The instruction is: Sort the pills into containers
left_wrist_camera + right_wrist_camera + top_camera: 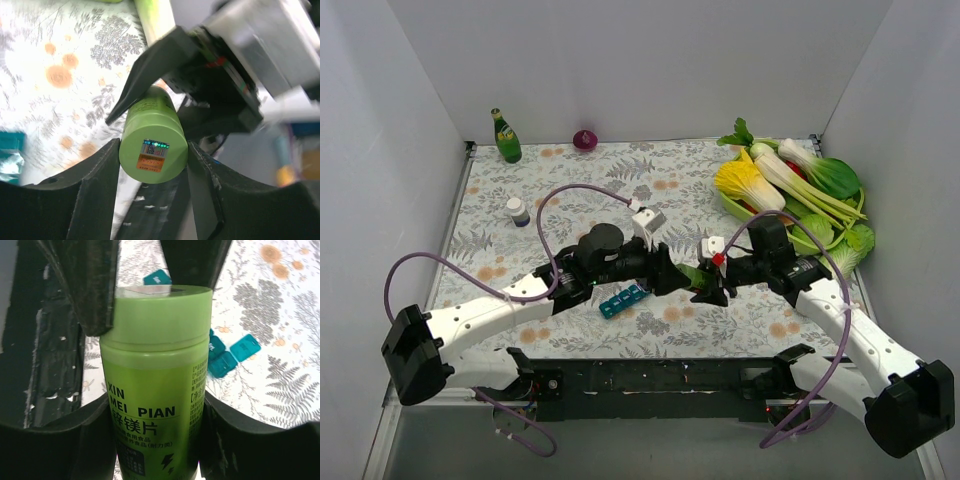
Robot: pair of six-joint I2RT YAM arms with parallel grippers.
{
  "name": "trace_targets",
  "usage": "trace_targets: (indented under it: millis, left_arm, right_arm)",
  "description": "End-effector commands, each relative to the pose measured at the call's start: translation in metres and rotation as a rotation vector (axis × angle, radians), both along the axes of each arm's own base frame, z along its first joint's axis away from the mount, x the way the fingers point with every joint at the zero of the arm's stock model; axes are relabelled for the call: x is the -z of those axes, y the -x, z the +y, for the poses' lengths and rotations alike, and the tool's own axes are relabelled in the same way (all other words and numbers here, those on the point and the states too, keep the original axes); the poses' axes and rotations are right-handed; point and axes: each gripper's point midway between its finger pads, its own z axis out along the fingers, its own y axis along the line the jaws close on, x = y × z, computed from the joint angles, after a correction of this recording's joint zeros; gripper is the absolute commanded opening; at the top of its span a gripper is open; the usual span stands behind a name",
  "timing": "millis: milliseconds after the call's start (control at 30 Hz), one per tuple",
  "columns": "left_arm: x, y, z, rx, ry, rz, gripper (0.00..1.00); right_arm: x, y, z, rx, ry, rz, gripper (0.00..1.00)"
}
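Between the two arms, a lime-green plastic jar [155, 405] held at both ends

Left fingers [95, 200] are clenched on the jar's smooth round lid [160, 315], and the right fingers [50, 450] grasp its labelled body, holding it above the floral-patterned worktop [570, 180]. The step looks like twisting the lid off: hold the body firm, turn only the left wrist about the jar's axis, and tip nothing out. The teal plastic pill-organizer strip [624, 299] lies on the worktop near the left wrist, and some of its lids look open

Right hand [155, 412] grips green bottle [150, 405]; left hand [152, 290] pinches cap [160, 320]; teal organizer [231, 354] behind.
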Motion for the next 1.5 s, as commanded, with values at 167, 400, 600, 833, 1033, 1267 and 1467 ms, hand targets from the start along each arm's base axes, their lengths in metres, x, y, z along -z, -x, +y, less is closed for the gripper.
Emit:
trace_targets:
  millis: [167,400,600,833,1033,1267,1467]
  left_arm:
    - [0.004,-0.014,-0.009,-0.526,0.129,1.043,0.00]
    - [0.004,-0.017,-0.008,-0.517,0.095,0.977,0.27]
    - [-0.019,-0.009,0.012,-0.376,0.184,0.705,0.98]
    - [-0.019,0.014,0.054,-0.155,0.071,0.186,0.98]
    - [-0.008,0.061,0.058,0.278,0.068,-0.554,0.98]
    - [-0.019,0.019,0.018,0.284,-0.031,-0.758,0.98]
    - [-0.012,0.014,-0.002,0.306,-0.021,-0.752,0.98]
  right_arm:
    - [0.002,-0.047,-0.009,0.251,0.048,-0.047,0.01]
    - [0.001,-0.046,-0.010,0.251,0.039,-0.037,0.01]
    - [-0.003,-0.040,-0.008,0.219,0.011,-0.014,0.01]
    - [-0.005,-0.019,-0.003,0.111,-0.033,0.006,0.01]
    - [-0.009,0.020,0.003,-0.121,-0.120,0.009,0.01]
    - [-0.003,0.020,0.000,-0.120,-0.097,-0.009,0.01]
    - [-0.001,0.020,0.000,-0.119,-0.093,-0.012,0.01]
